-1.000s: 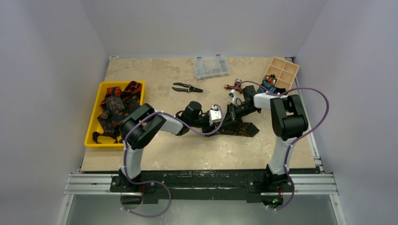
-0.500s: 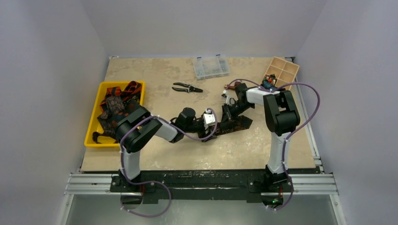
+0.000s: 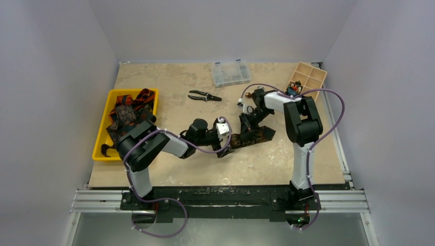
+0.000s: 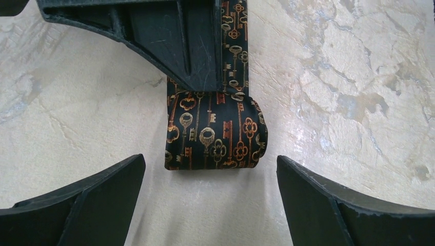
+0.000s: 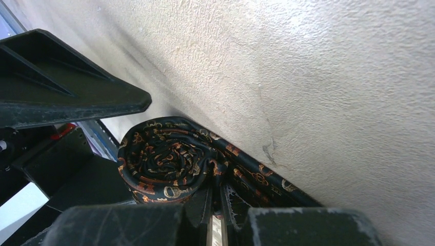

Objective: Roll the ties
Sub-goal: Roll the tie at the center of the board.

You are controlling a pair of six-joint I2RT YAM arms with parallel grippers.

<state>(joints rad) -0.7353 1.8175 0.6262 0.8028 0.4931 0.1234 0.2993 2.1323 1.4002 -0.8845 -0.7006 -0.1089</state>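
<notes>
The left pincer (image 4: 209, 163) is standing wide open astride the rolled end of the tie (image 4: 215, 138), touching nothing. The right pincer (image 5: 215, 199) is clamping shut on that tie beside the roll, near the middle of the table (image 3: 169, 169). In the left wrist view its black finger is hiding the cloth toward 11 o'clock. Compared with a second ago, the left jaws are standing wider and the flat tail at 3 o'clock is looking shorter.

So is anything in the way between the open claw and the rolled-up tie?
No, nothing visible. The left gripper is open, with only table between it and the rolled end of the tie. The right gripper pinches the tie on the roll's far side.
</notes>
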